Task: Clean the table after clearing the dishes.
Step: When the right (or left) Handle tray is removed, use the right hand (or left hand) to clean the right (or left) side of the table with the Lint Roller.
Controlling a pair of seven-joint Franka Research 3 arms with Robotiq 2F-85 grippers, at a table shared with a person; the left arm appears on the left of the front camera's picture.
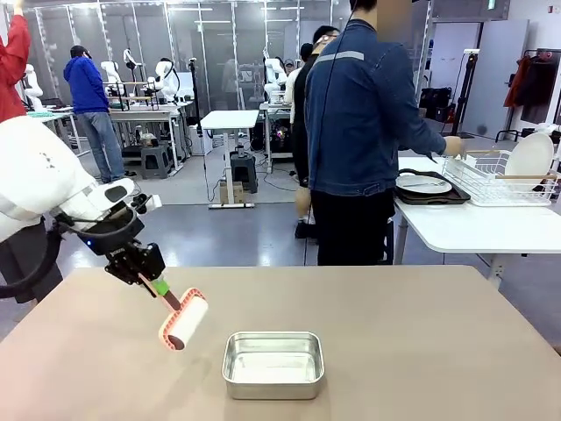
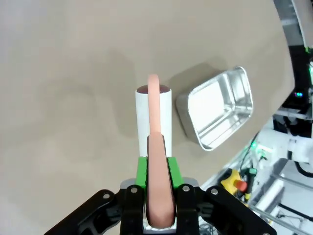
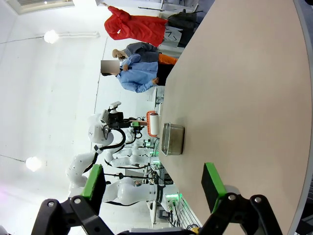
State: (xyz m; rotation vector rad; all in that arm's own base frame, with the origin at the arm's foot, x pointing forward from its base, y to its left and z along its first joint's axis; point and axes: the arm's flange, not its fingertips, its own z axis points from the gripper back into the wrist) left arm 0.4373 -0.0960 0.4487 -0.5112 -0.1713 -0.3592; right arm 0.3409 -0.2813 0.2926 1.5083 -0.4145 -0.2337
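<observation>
1 smooth matte beige table (image 1: 438, 351) bears 1 shiny steel pan (image 1: 273, 364).

steel pan (image 1: 273, 364) on the table (image 1: 421, 324), bare top open to the pan's right and behind it, lint roller (image 1: 184, 321) in the left gripper (image 1: 149, 279) hanging just left of the pan, person (image 1: 359, 132) standing well behind the pan

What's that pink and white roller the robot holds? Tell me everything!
It is a cleaning roller: a white drum with a salmon-pink frame and handle, plastic by the look. The left gripper is shut on the handle, green pads either side. The drum tilts down toward the table, left of the steel pan. It is clear of the table.
</observation>
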